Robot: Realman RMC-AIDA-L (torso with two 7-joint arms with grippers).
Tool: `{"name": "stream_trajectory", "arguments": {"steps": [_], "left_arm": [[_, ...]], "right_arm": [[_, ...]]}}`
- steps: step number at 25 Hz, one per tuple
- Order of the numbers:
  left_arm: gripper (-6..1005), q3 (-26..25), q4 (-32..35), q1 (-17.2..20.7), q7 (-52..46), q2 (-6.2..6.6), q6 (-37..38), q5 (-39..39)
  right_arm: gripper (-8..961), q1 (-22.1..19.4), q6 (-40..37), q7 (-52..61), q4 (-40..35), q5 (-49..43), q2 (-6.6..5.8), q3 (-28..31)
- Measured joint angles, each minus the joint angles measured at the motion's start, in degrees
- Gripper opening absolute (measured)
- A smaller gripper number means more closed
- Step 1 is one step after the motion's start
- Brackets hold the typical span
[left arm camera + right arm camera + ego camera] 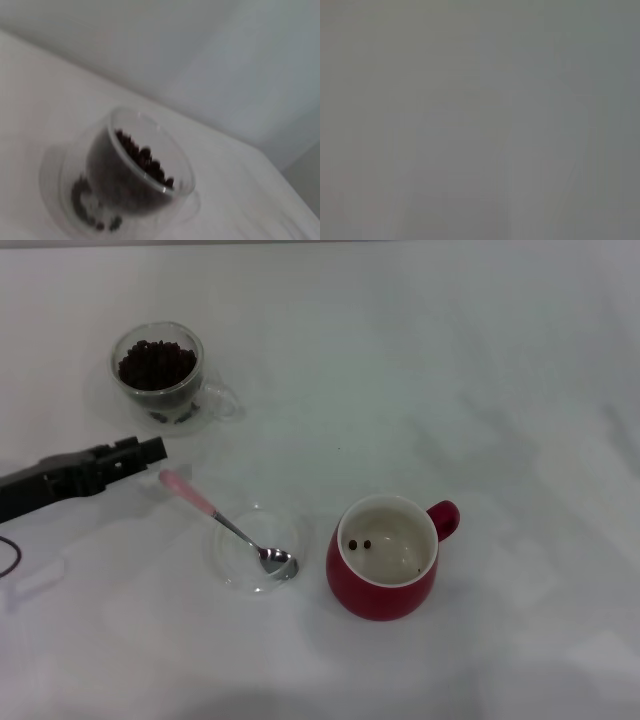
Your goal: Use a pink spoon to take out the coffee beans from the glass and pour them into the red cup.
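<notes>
The left arm reaches in low from the left edge of the head view, dark and nearly level, angled slightly upward toward its tip. The left gripper (150,449) sits at the arm's end, just beside the pink end of the spoon (225,523), above and to the left of it, apart from it so far as can be seen. The gripper tip points right, toward the space above the spoon handle. Whether it is parted or closed cannot be made out. The right arm shows in no view.
</notes>
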Motion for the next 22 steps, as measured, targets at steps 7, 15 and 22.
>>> {"name": "stream_trajectory", "arguments": {"steps": [7, 15, 22], "left_arm": [[574, -0.7, 4.0, 2.8, 6.4, 0.03, 5.2, -5.4], [572, -9.0, 5.7, 8.9, 22.6, -0.05, 8.9, -13.5], [569, -24.3, 4.6, 12.2, 34.2, -0.67, 8.8, -14.2]], "right_arm": [[739, 0.0, 0.0, 0.0, -0.3, -0.1, 0.03, -0.2], [739, -0.1, 0.0, 0.0, -0.5, -0.1, 0.25, -0.2], [738, -1.0, -0.9, -0.4, -3.5, -0.1, 0.41, -0.3]]}}
